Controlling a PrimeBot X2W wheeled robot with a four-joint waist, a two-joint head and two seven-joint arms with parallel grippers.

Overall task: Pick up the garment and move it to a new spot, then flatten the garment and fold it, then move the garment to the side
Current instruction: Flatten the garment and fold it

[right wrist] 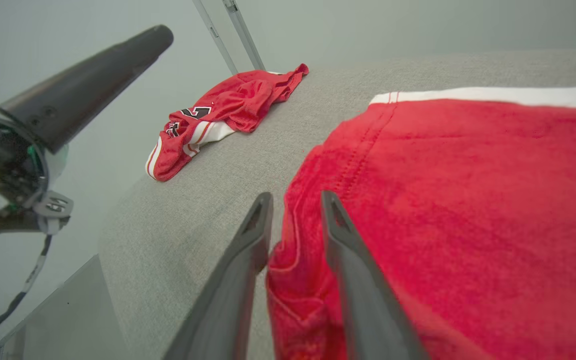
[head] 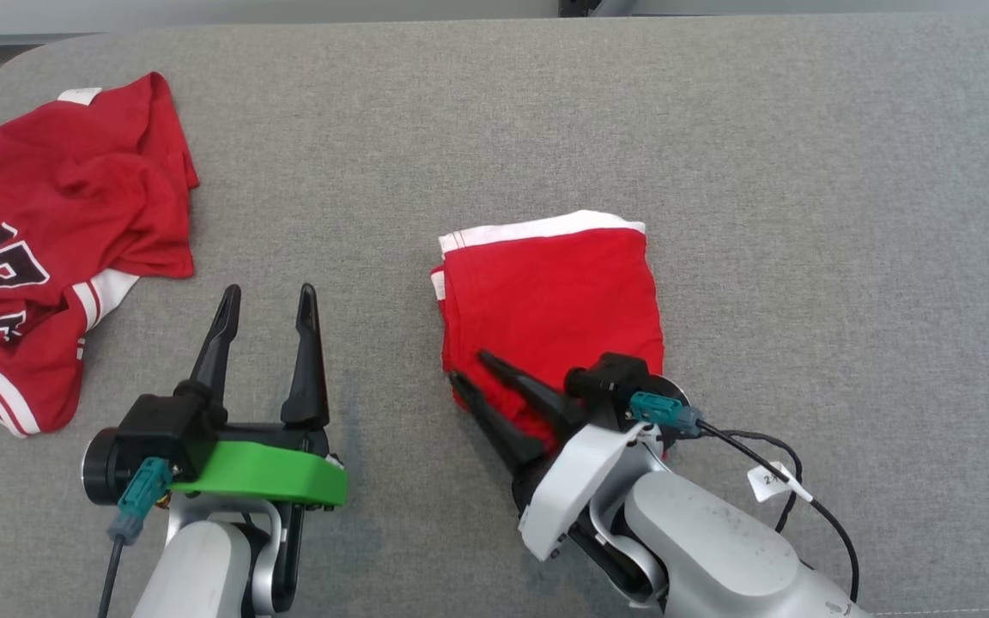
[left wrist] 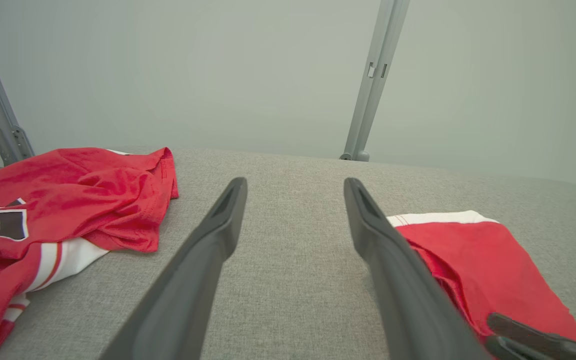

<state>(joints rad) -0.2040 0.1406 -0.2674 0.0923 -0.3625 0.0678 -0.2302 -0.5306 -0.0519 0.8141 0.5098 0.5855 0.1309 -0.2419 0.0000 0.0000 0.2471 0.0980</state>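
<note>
Lying folded near the middle of the grey table (head: 803, 172): the garment (head: 550, 300), a compact red block with a white band along its far edge; fold judged done, with only the shift to the side left. Set at the near-left corner of that block: the right gripper (head: 470, 366), jaws narrowly parted with the red hem between them; pinching or merely straddling, cannot tell. Hovering left of the block, over bare table: the left gripper (head: 270, 292), jaws wide apart, holding nothing. For the step in hand: bite deep enough to catch every layer at the corner, not just the top one; close firmly before any pull; keep the lift low and carry slowly so as not to spill the fold open; head right, toward the bare stretch, and away from the crumpled jersey (head: 57, 215) at the far left; bring the idle gripper to the far-left corner as a guard against sagging; let go only once flat on the table. By count: two red garments, one folded and one crumpled with black-and-white lettering; two grippers; one table.
</note>
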